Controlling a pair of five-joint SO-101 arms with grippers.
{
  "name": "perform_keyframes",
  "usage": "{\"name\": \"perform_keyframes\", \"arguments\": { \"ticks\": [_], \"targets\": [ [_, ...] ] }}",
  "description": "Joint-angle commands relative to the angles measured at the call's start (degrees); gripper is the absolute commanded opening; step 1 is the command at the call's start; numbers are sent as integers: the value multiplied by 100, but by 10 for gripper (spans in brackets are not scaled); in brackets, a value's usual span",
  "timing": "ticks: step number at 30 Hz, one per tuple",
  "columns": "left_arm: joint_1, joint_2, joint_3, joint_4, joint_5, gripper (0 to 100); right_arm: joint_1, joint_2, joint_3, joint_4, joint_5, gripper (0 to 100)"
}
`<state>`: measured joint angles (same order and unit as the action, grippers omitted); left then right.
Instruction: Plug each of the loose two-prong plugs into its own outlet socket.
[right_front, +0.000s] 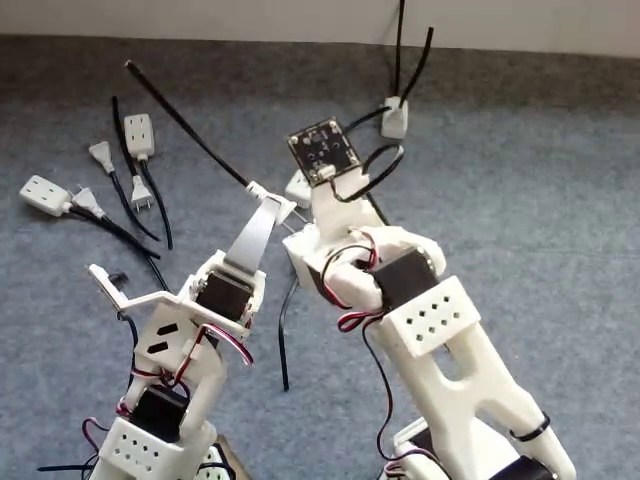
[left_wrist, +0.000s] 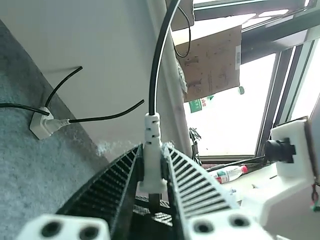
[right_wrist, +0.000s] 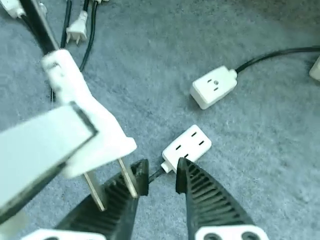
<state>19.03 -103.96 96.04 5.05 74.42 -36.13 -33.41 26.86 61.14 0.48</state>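
L arm: left gripper (left_wrist: 153, 148) is clenched on a white two-prong plug (left_wrist: 151, 131), pads on its flat sides, cord running out past the fingertips. The prongs (right_wrist: 111, 184) stick out bare on the other side of the grip.

R arm: right gripper (right_wrist: 161, 171) sits well above the carpet (right_wrist: 260, 165), jaws parted, above a white outlet socket (right_wrist: 187, 146). No squeeze visible on the neck, so it looks released, not grasping.

Key relation: the socket lies just ahead of the R fingertips, long axis slanting away from them to the right, slotted face up. The held plug hangs just beside and above the R gripper, prongs slanting down toward one R finger, i.e. short of the slots and not square to that face. Judgement: the R arm is the mover. The socket needs to come up to the plug and tip so the prongs meet the slots head-on, w/ the R jaws closing to pin the socket.

A second socket (right_wrist: 214, 87) lies farther ahead of the R gripper, apart from the first, also free.
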Motion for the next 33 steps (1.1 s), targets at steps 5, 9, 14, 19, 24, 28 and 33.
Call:
{"name": "perform_keyframes", "arguments": {
  "ticks": [5, 9, 14, 19, 24, 28, 33],
  "targets": [
    [435, -48, 110, 185, 9, 6, 145, 189, -558, -400, 79, 102],
    [549, -48, 110, 185, 9, 6, 453, 857, -804, -505, 79, 102],
    [760, -48, 110, 431, 9, 6, 611, 1543, -1534, -497, 79, 102],
    [884, -48, 110, 510, 0, 6, 593, 1587, -1903, -497, 70, 102],
    [884, -48, 110, 563, 0, 6, 602, 1587, -1895, -497, 70, 102],
    [822, -48, 110, 580, 0, 6, 611, 1587, -1895, -312, 70, 102],
    [585, -48, 110, 580, 0, 6, 919, 1578, -1974, 224, 70, 102]
  ]
}}
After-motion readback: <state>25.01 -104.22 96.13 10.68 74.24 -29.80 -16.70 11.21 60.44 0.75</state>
